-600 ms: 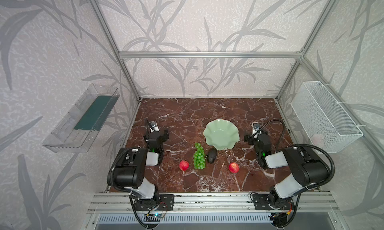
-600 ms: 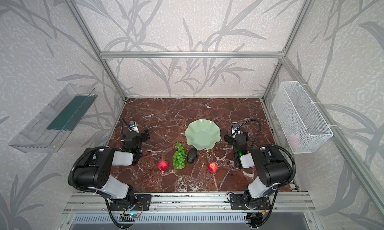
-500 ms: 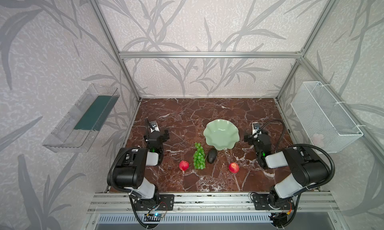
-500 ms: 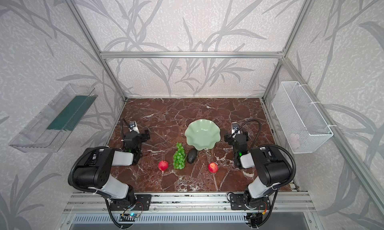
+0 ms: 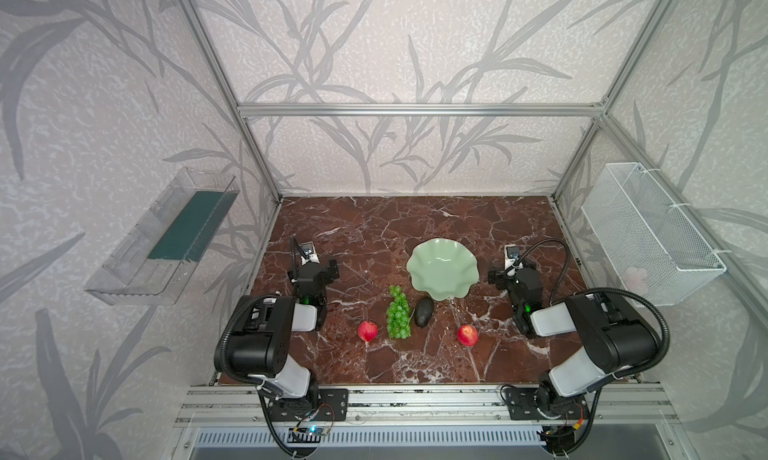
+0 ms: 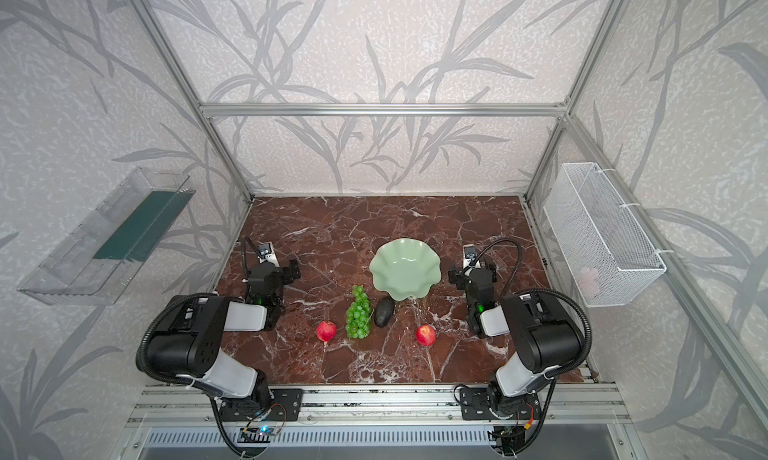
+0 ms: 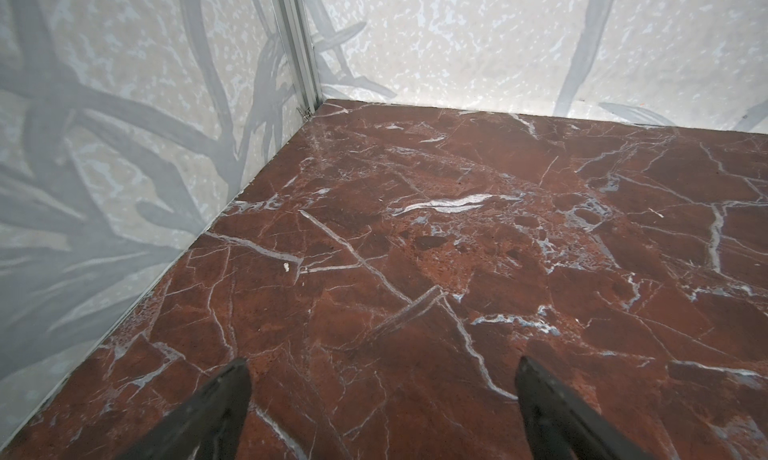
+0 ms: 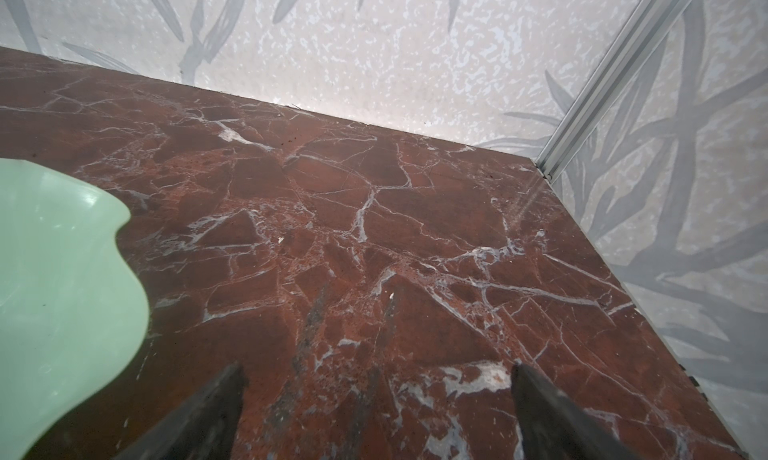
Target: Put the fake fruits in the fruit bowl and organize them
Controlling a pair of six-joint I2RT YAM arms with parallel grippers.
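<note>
The pale green fruit bowl [image 5: 442,269] [image 6: 405,269] stands empty mid-table, and its wavy rim [image 8: 62,271] also edges the right wrist view. In front of it lie green grapes [image 5: 398,312] [image 6: 358,312] and a dark avocado [image 5: 424,311] [image 6: 384,311], side by side. One red apple [image 5: 368,331] [image 6: 326,330] lies left of the grapes, another red apple [image 5: 468,335] [image 6: 426,334] to their right. My left gripper [image 5: 313,267] [image 6: 274,271] [image 7: 382,364] is open and empty over bare marble, far left of the fruits. My right gripper [image 5: 513,269] [image 6: 473,273] [image 8: 376,366] is open and empty just right of the bowl.
A clear plastic tray [image 5: 162,238] hangs on the left wall and a white wire basket [image 5: 648,233] on the right wall. The red marble table [image 5: 374,229] is bounded by walls and aluminium posts on three sides.
</note>
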